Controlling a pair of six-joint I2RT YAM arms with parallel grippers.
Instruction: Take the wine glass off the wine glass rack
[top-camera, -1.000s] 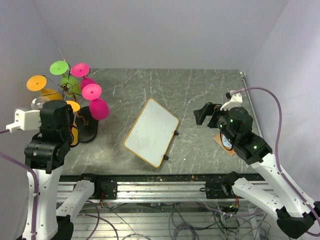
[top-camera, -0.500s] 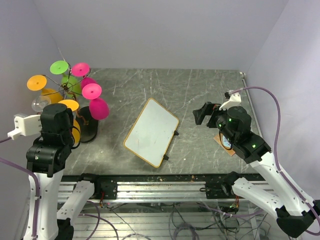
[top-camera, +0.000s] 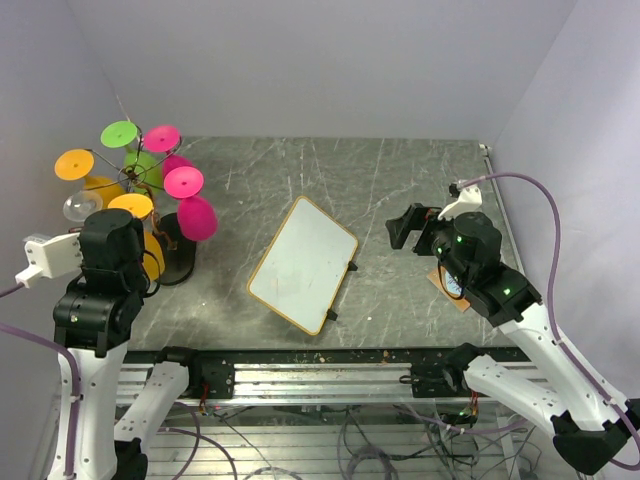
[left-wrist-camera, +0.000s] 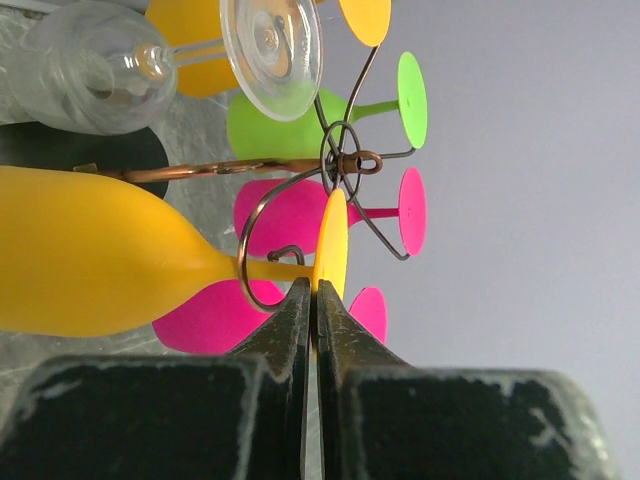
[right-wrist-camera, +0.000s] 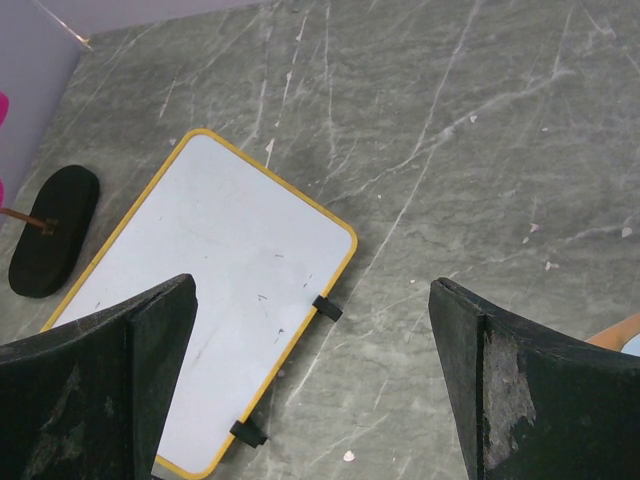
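The wine glass rack (left-wrist-camera: 342, 165) is a thin wire tree with a black oval base (top-camera: 178, 262) at the table's far left. It carries several glasses: pink, green, orange and one clear (left-wrist-camera: 100, 70). A yellow wine glass (left-wrist-camera: 90, 265) hangs with its stem in a curled arm. My left gripper (left-wrist-camera: 313, 295) is shut on the rim of that glass's yellow foot (top-camera: 131, 205). In the top view the left wrist covers its fingers. My right gripper (right-wrist-camera: 312, 300) is open and empty, held above the table right of the whiteboard; it also shows in the top view (top-camera: 405, 228).
A yellow-framed whiteboard (top-camera: 303, 263) lies flat mid-table. A small brown square with a round object (top-camera: 452, 285) lies under the right arm. Walls close the table at the left, back and right.
My left arm has moved only slightly, and the yellow foot has moved a little left with it. The right arm has barely moved.
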